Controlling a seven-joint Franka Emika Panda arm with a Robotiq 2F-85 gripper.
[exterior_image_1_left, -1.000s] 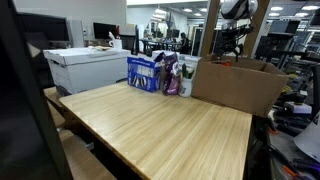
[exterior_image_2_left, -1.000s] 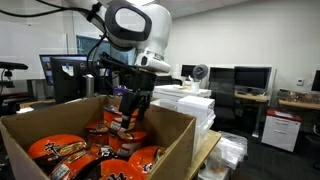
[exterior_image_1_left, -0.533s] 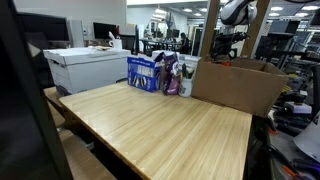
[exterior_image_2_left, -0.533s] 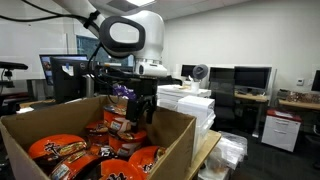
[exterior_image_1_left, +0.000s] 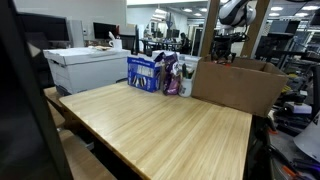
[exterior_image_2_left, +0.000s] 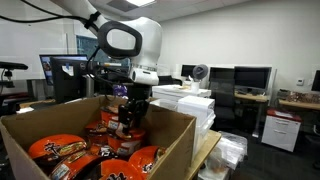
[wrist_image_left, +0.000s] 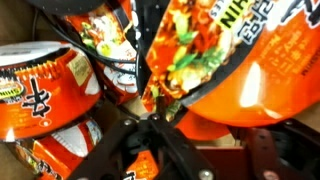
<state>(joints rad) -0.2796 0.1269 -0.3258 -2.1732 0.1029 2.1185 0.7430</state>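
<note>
- My tool is hanging low inside the cardboard box, left of centre in an exterior view. Its fingers are standing apart; I cannot tell whether they are still closing.
- In the wrist view, an orange noodle bowl is filling the upper right, tilted, just beside the tool.
- More noodle bowls are lying in the box at lower left.
- The box is sitting at the right end of the bench.
</note>
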